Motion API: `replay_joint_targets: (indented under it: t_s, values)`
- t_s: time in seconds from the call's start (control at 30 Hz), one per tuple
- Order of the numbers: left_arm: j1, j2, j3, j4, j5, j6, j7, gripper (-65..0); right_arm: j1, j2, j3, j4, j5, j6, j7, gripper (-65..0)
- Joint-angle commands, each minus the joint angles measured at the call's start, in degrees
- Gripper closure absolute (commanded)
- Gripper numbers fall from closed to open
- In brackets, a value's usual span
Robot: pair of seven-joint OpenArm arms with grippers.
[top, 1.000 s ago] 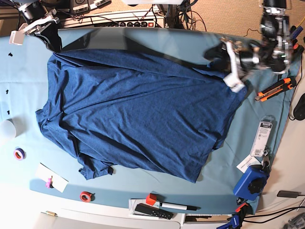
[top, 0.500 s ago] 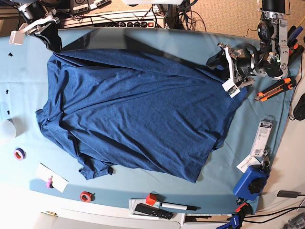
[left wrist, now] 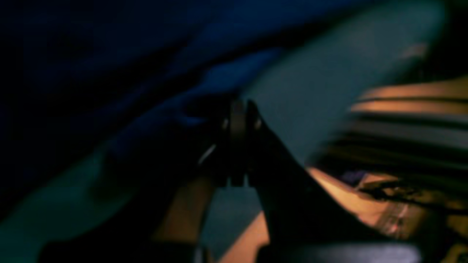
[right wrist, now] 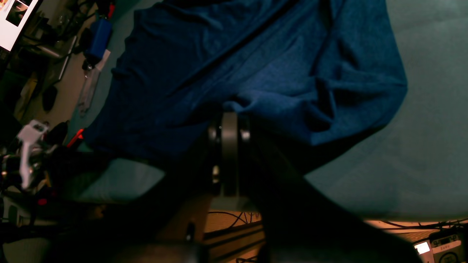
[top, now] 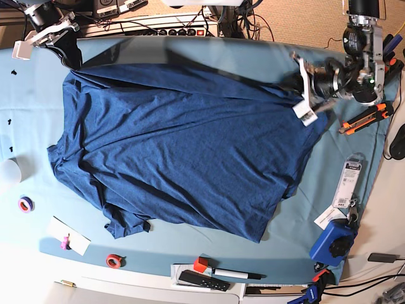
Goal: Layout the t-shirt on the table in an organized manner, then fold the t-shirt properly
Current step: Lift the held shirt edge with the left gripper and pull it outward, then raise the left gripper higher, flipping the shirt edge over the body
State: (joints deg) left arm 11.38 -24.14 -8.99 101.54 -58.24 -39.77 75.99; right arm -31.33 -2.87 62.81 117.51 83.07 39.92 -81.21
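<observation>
The navy t-shirt (top: 183, 142) is lying spread across the middle of the bench (top: 209, 50), wrinkled, covering most of the light teal cloth, with one short sleeve bunching near the front edge in the base view. The left claw (top: 302, 88) is sitting at the shirt's far corner on the right of that view, its jaws pressed together; its own wrist camera is dark and blurred, but it is showing the closed tips (left wrist: 237, 117) right at the edge of the blue fabric (left wrist: 128, 73), so it looks to be pinching the t-shirt there, though I cannot be fully sure cloth is between them. The right claw (top: 68, 60) is resting at the opposite far corner, on the left of the base view, and its wrist view is showing the jaws (right wrist: 229, 128) closed on a raised fold of the shirt (right wrist: 263, 65), with the fabric draping away from that pinch over the teal bench (right wrist: 420, 146). Around the garment, small things are lying on the bench: a roll of red tape (top: 114, 260), a purple roll (top: 25, 204), a white cup (top: 9, 172), a black marker (top: 237, 274), an orange utility knife (top: 364, 118) and a blue clamp (top: 333, 242).
</observation>
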Motion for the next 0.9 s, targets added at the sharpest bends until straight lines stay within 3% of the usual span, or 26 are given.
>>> replay_joint_targets:
  t_s: [0.0,0.1,0.17,0.43,0.87]
  values:
    - [-0.72,-0.66,-0.28,1.88,-5.46,-0.23,0.90,0.0,-0.57,0.66,0.35,1.05,1.93,0.08,1.21,0.0]
    - [-0.74,-0.66,-0.28,3.80,-16.06,-0.23,4.01,0.0,-0.57,0.66,0.35,1.05,1.93,0.08,1.21,0.0]
    - [-0.76,-0.63,-0.28,4.87,-18.99,-0.23,4.01,0.0,-0.57,0.63,0.35,1.05,1.93,0.08,1.21,0.0]
    - [-1.09,-0.61,-2.45,6.60,-18.91,-0.23,4.01,0.0,-0.57,0.66,0.35,1.05,1.93,0.08,1.21,0.0]
    - [-4.52,-0.61,-25.38,17.73,-24.15,-0.23,4.01,0.0,-0.13,0.63,0.35,11.87,1.93,0.08,1.21,0.0]
